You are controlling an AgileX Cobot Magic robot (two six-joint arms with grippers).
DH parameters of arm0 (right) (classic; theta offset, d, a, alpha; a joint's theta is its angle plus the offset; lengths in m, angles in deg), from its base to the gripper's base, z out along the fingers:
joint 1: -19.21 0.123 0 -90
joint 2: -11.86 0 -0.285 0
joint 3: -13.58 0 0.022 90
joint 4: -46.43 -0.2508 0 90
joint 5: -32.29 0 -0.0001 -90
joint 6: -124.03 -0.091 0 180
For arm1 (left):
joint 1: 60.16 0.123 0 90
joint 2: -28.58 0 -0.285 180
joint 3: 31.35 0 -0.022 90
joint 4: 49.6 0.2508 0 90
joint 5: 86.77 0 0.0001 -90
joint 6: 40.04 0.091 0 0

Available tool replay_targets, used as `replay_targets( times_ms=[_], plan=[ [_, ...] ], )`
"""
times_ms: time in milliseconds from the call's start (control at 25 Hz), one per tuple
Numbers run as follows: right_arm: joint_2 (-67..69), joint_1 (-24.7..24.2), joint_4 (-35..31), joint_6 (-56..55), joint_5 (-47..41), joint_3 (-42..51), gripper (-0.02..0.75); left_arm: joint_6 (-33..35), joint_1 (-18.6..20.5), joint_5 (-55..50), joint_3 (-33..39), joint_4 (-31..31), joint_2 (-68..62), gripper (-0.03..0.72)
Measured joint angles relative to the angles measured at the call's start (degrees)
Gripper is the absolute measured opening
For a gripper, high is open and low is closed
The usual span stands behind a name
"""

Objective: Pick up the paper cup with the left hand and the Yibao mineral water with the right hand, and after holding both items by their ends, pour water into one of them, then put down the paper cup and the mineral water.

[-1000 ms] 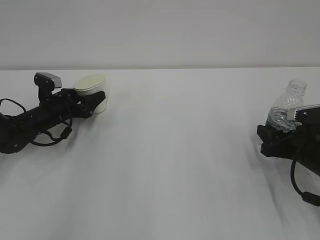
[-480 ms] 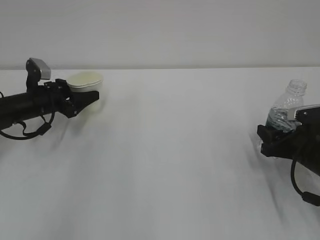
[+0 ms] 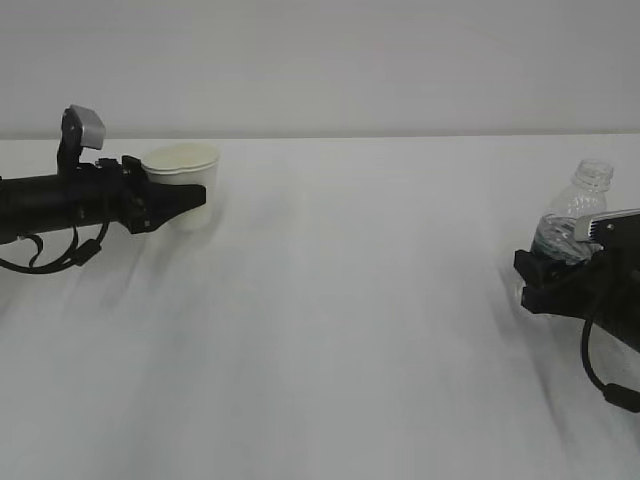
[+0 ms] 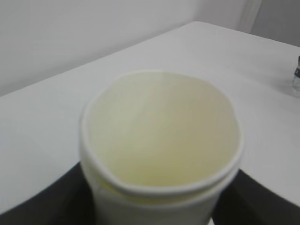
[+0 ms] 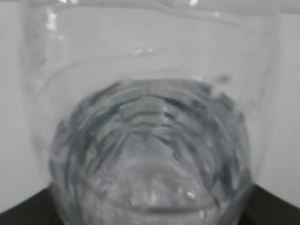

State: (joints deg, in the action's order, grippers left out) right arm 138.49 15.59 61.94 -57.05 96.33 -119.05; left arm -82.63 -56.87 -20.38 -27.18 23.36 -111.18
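Note:
The paper cup is cream-white and stands upright at the far left. My left gripper is shut on its body from the left. In the left wrist view the cup fills the frame with its open mouth up, and a black finger shows on each lower side. The clear, capless Yibao mineral water bottle stands upright at the far right. My right gripper is shut on its lower part. In the right wrist view the bottle fills the frame, with water in it. I cannot tell whether either object touches the table.
The white table runs to a plain pale wall behind. The bottle shows small at the right edge of the left wrist view. Black cables hang from both arms.
The left arm has levelled out. The cup was tilted one second ago, then sat higher and further left, and is now upright and slightly lower. The right arm and bottle have not moved.

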Motion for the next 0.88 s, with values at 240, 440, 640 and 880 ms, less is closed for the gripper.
replay_targets(
  times_ms=[240, 440, 640, 880],
  plan=[
    [0.0, 0.0, 0.0, -0.11, 0.0, 0.0, 0.445, -0.92, -1.98, 0.0, 1.48, 1.27, 2.07, 0.464],
    [0.0, 0.0, 0.0, -0.11, 0.0, 0.0, 0.445, -1.0, -3.16, 0.0, 4.6, 1.09, 5.48, 0.463],
    [0.0, 0.0, 0.0, -0.11, 0.0, 0.0, 0.445, -1.0, -5.06, 0.0, 6.85, -0.37, 6.18, 0.463],
    [0.0, 0.0, 0.12, -0.11, 0.0, 0.0, 0.445, -1.0, -8.76, 0.0, 7.05, -2.95, 6.18, 0.463]
  ],
)
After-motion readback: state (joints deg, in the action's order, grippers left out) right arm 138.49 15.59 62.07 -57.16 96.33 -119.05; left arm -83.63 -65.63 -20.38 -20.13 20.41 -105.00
